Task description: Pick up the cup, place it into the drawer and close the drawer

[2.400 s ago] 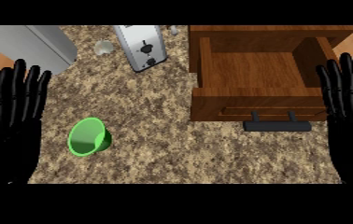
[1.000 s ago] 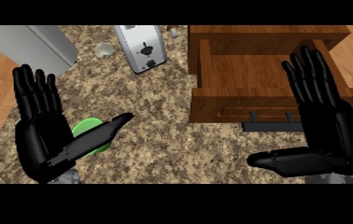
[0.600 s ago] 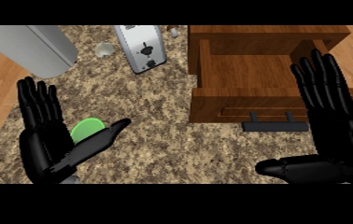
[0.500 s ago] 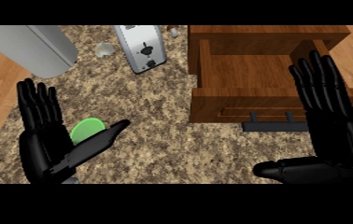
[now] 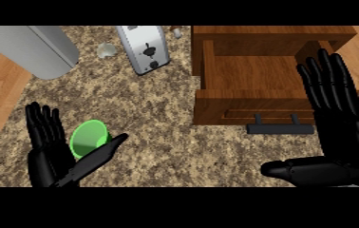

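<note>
Your open left hand [image 5: 49, 148] has the green cup [image 5: 88, 138] between fingers and thumb, ungrasped; your right hand [image 5: 335, 122], open, is beside the open drawer [image 5: 249, 87].

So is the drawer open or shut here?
Open. The drawer is pulled out over the counter, its empty wooden inside showing, with the black handle at its front.

I have one view only, from my head, looking steeply down on the counter [image 5: 161, 103] from close above. My forearms enter from the lower edge. It takes in the counter's top from its left edge to the open drawer [image 5: 252, 80] at the right.
</note>
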### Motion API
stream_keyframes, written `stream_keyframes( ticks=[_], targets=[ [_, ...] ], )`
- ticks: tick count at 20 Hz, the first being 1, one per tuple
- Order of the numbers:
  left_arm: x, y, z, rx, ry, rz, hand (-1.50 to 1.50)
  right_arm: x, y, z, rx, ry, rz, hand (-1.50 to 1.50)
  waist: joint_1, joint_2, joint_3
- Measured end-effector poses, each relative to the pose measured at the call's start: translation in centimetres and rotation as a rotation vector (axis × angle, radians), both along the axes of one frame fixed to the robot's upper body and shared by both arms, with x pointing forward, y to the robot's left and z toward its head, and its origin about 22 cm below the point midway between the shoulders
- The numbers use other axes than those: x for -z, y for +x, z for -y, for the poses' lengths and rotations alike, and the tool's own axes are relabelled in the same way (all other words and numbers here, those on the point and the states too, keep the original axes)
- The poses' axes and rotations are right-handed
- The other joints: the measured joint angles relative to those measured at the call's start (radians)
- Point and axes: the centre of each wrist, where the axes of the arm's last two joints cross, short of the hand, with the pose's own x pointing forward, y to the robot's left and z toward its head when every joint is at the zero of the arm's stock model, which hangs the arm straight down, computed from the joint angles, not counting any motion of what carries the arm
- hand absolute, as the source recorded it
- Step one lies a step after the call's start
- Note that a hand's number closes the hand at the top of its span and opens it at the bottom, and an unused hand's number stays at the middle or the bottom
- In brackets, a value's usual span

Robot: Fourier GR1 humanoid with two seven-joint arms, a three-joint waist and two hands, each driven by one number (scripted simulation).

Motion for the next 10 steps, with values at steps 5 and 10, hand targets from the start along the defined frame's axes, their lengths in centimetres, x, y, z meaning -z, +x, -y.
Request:
stream_keyframes(
  ticks=[5, 10],
  targets=[
    [2.3, 0.0, -2.0, -0.037, -0.010, -0.025, -1.50, -0.4, -0.2, 0.1, -0.004, -0.009, -0.002, -1.50, 0.000, 0.000, 0.000],
    [4.5, -0.3, -2.5, -0.045, -0.017, -0.059, -1.50, -0.4, 0.0, -0.4, -0.015, -0.001, -0.005, -1.50, 0.000, 0.000, 0.000]
  ],
)
